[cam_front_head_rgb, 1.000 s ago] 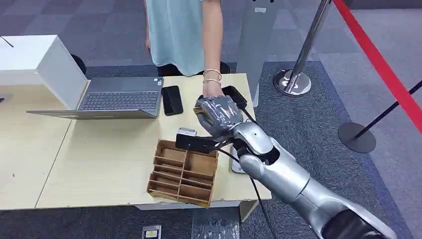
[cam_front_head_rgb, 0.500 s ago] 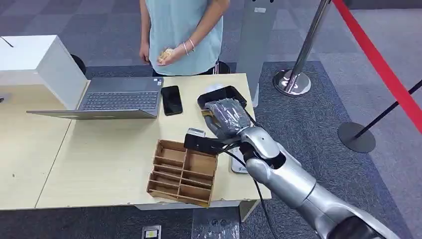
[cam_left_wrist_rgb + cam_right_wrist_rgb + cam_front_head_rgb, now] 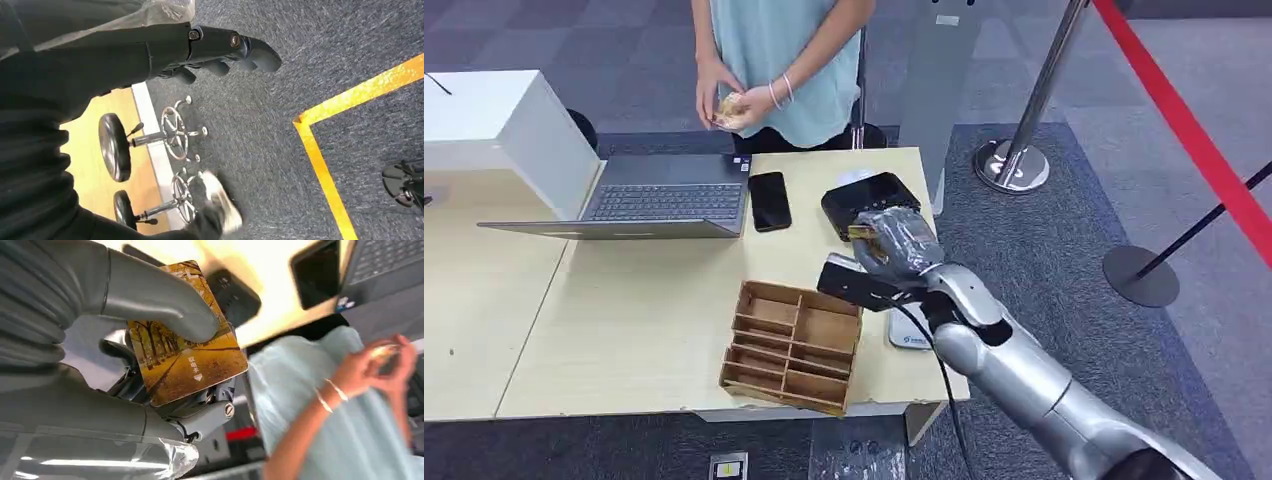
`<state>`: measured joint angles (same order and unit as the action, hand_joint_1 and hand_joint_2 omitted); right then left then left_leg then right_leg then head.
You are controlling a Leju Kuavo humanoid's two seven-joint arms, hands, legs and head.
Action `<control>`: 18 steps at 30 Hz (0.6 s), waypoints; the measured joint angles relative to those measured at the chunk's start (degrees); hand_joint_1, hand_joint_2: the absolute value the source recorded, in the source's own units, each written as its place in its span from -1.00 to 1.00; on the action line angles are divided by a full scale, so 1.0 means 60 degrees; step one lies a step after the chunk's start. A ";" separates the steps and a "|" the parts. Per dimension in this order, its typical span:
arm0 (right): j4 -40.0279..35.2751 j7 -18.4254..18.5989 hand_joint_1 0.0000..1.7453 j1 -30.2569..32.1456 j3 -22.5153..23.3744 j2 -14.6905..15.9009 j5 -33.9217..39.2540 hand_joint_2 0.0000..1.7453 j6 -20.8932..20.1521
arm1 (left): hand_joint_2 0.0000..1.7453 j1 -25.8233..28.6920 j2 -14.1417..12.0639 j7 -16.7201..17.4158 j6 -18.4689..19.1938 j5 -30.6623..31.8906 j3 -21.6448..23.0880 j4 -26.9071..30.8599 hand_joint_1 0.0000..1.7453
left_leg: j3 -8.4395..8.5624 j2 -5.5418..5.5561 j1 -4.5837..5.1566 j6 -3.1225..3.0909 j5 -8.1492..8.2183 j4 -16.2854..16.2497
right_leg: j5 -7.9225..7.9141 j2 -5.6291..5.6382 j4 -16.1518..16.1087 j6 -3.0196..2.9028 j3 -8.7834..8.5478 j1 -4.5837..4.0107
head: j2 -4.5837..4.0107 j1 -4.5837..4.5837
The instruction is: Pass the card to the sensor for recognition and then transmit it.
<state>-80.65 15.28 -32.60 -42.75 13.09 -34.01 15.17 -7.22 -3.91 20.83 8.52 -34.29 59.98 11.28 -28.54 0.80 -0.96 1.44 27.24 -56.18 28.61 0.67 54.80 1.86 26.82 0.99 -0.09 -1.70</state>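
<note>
One card (image 3: 187,352), a rounded rectangle printed with golden autumn trees along a path, sits pinched in the robot's right hand (image 3: 107,347): the thick grey thumb (image 3: 160,305) presses across its upper printed face while darker fingers back it from underneath, so its lower corner juts free beyond the fingertips. From the head view, that right hand (image 3: 894,245) hovers above the pale wooden table (image 3: 624,320), just at the near edge of the black rounded sensor box (image 3: 869,200), with a sliver of the card (image 3: 860,233) showing at its front. Near the sensor lie a black phone (image 3: 770,200) and an open grey laptop (image 3: 659,197); a brown cardboard divided tray (image 3: 792,345) sits closer to the robot. Beyond the table stands a person in a light teal top (image 3: 784,55), both hands together holding something small. Seen from the left wrist, the left hand (image 3: 225,50) hangs over dark carpet with fingers loosely curled and nothing in them.
</note>
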 joint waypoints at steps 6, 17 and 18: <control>0.0200 -0.0175 1.00 0.0549 0.0466 0.0189 0.0371 1.00 0.0542 | 1.00 -0.0001 0.0000 0.0040 0.0000 -0.0011 0.0000 0.0000 -1.00 | -0.0001 0.0001 0.0000 0.0000 0.0000 0.0000 | 0.0000 0.0000 -0.0002 0.0000 0.0000 0.0000 | 0.0000 0.0000; 0.0397 -0.0371 1.00 0.1053 0.0754 0.0248 0.0364 1.00 0.0757 | 1.00 -0.0005 -0.0011 0.0153 0.0000 -0.0004 0.0000 0.0000 -1.00 | 0.0000 0.0000 -0.0001 0.0000 0.0000 0.0001 | 0.0000 0.0000 0.0000 0.0000 0.0000 -0.0001 | 0.0000 0.0000; 0.0393 -0.0371 1.00 0.1056 0.0754 0.0248 0.0349 1.00 0.0757 | 1.00 -0.0005 -0.0011 0.0153 0.0000 -0.0004 0.0000 0.0000 -1.00 | -0.0001 -0.0001 -0.0001 0.0000 0.0000 0.0001 | 0.0000 0.0000 0.0000 0.0000 0.0000 -0.0001 | 0.0000 0.0000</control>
<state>-78.29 13.05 -26.26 -38.23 14.58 -31.91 19.71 -7.25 -3.98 21.75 8.52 -34.32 59.98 11.28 -28.54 0.80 -0.96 1.44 27.24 -56.17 28.61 0.67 54.80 1.86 26.81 0.98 -0.09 -1.70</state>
